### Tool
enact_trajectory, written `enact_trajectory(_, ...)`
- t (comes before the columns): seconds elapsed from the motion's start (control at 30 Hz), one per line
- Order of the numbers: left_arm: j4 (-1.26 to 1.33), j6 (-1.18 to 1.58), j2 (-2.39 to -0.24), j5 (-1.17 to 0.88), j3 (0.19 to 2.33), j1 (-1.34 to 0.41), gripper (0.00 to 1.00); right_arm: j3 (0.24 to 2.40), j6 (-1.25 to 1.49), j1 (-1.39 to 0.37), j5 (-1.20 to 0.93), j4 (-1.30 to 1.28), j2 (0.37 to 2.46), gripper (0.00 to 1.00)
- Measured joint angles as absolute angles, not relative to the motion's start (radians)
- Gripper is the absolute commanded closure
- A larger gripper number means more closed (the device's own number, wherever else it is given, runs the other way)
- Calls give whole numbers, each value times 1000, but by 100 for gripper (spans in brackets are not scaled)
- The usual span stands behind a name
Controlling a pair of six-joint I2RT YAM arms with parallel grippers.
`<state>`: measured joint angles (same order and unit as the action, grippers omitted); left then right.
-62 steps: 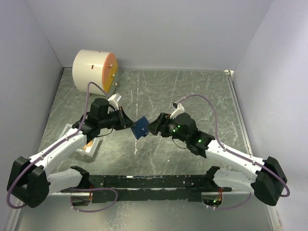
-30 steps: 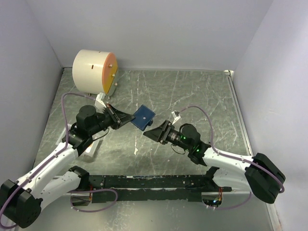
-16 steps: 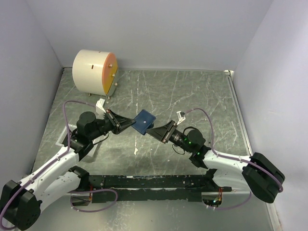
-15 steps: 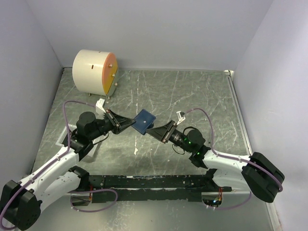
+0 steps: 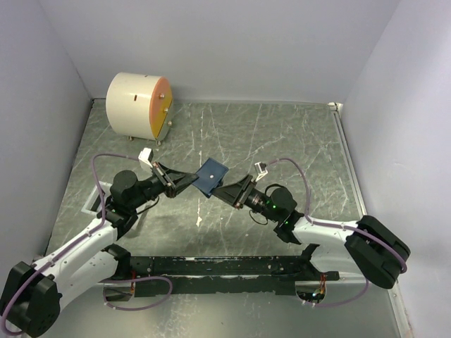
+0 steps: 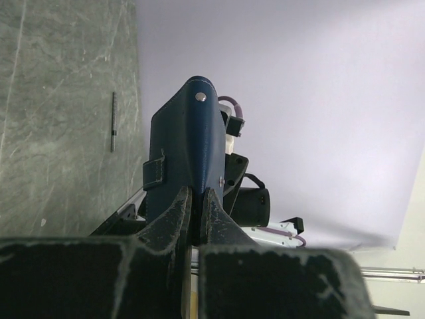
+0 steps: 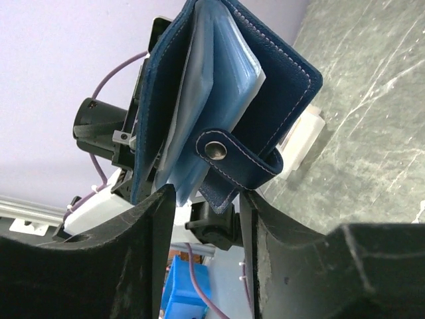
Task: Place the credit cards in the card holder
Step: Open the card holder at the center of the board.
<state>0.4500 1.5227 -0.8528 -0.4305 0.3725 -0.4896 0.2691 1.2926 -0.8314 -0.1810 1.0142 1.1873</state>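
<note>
A: Place of the card holder (image 5: 211, 175)?
B: Held up off the grey-green marbled table (image 5: 296, 141), partly open, between both arms.
A: And the left gripper (image 6: 197, 199)?
B: Clamped tight on one edge of the navy cover.
A: The right gripper (image 7: 207, 196)?
B: Jaws apart, with the snap tab (image 7: 229, 163) between the fingers.
A: Around?
B: Pale lilac walls (image 5: 211, 42) on three sides; cream cylinder (image 5: 137, 105) with orange face in the far left corner.

A robotics lab cell: plain pale-lilac walls (image 5: 211, 42) box in a grey marble-patterned tabletop (image 5: 282, 134), black metal mounting rail (image 5: 211, 266) along its near edge.
</note>
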Motion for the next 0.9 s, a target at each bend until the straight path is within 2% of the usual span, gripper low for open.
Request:
enact_trajectory(0.07, 463, 1533, -858, -434, 371, -490, 93, 275, 1293, -831, -185, 1015, 1192, 59)
enact_trajectory(0.23, 497, 1551, -859, -440, 371, -488, 93, 277, 1281, -830, -187, 1024, 1195, 90)
enact_trajectory(0.3, 503, 1556, -857, -440, 371, -487, 93, 277, 1274, -827, -184, 1021, 1195, 99)
enact_trajectory(0.33, 504, 1558, -855, -440, 371, -486, 93, 276, 1269, -826, -183, 1021, 1195, 100)
enact_trajectory(0.53, 529, 1570, -851, -439, 352, -485, 93, 261, 1230, -826, -167, 1028, 1162, 100)
enact_trajectory(0.57, 538, 1575, -852, -439, 342, -484, 93, 255, 1224, -826, -163, 1025, 1148, 97)
enact_trajectory(0.63, 554, 1585, -860, -439, 325, -481, 93, 249, 1216, -826, -158, 1021, 1129, 80)
enact_trajectory(0.67, 563, 1591, -867, -438, 316, -479, 93, 248, 1214, -826, -156, 1020, 1123, 75)
enact_trajectory(0.9, 622, 1639, -883, -429, 265, -475, 93, 249, 1232, -826, -169, 1030, 1150, 71)
